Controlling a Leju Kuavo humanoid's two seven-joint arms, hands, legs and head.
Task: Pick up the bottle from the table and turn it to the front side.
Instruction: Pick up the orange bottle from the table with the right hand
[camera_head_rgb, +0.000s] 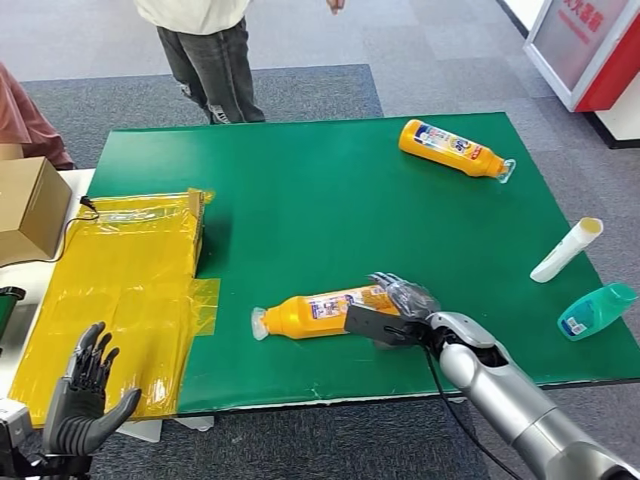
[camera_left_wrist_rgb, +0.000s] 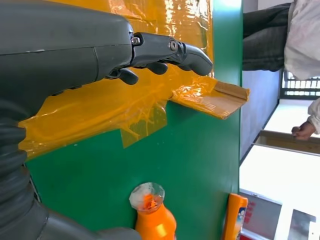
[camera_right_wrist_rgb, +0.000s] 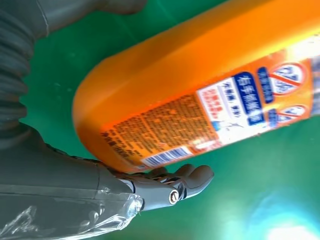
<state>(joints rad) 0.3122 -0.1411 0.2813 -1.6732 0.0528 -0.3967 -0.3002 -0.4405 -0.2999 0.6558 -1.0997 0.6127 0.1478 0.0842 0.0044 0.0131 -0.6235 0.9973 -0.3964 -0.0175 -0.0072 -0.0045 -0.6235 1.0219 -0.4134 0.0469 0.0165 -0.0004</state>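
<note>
Your orange bottle (camera_head_rgb: 321, 313) lies on its side near the front edge of the green table (camera_head_rgb: 317, 200), cap pointing left. R hand (camera_head_rgb: 400, 305) sits at its base end, fingers (camera_right_wrist_rgb: 181, 182) against the label side; can't tell if it's actually gripping. L hand (camera_head_rgb: 81, 395) is spread, holding nothing, over the yellow plastic sheet (camera_head_rgb: 128, 290). Second orange bottle (camera_head_rgb: 453, 148) lies at the far right.

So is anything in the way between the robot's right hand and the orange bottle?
No. The right hand is already at the base end of the orange bottle, its fingers against the bottle's side. Nothing lies between them on the green mat.
</note>
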